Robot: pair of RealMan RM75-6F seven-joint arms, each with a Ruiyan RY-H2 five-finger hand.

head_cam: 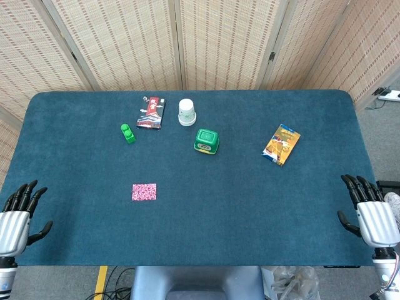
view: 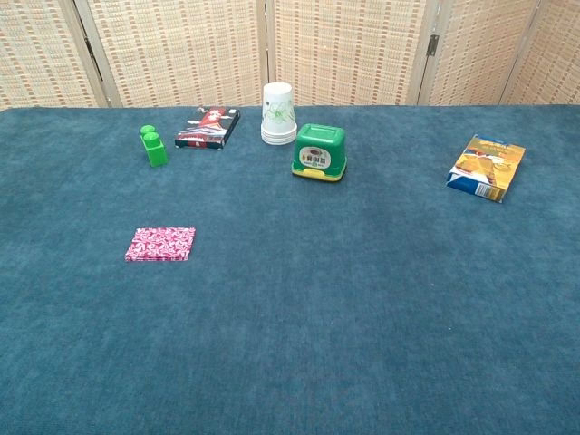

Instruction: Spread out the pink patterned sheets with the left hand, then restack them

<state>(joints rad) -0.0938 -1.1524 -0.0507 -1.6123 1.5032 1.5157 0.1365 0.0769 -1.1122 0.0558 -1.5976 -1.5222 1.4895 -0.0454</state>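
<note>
The pink patterned sheets (head_cam: 144, 192) lie in one neat stack on the blue table, left of centre; the chest view shows the same stack (view: 160, 244) flat and squared. My left hand (head_cam: 16, 218) is held above the table's near left corner, fingers apart and holding nothing, well left of the stack. At the near right corner my right hand (head_cam: 371, 215) is also open and empty. Neither hand appears in the chest view.
Across the far half stand a green block (head_cam: 128, 133), a red and black packet (head_cam: 150, 112), a stack of upturned white paper cups (head_cam: 187, 112), a green tub (head_cam: 207, 140) and a blue and orange snack packet (head_cam: 281, 144). Woven screens stand behind the table (head_cam: 206, 231).
</note>
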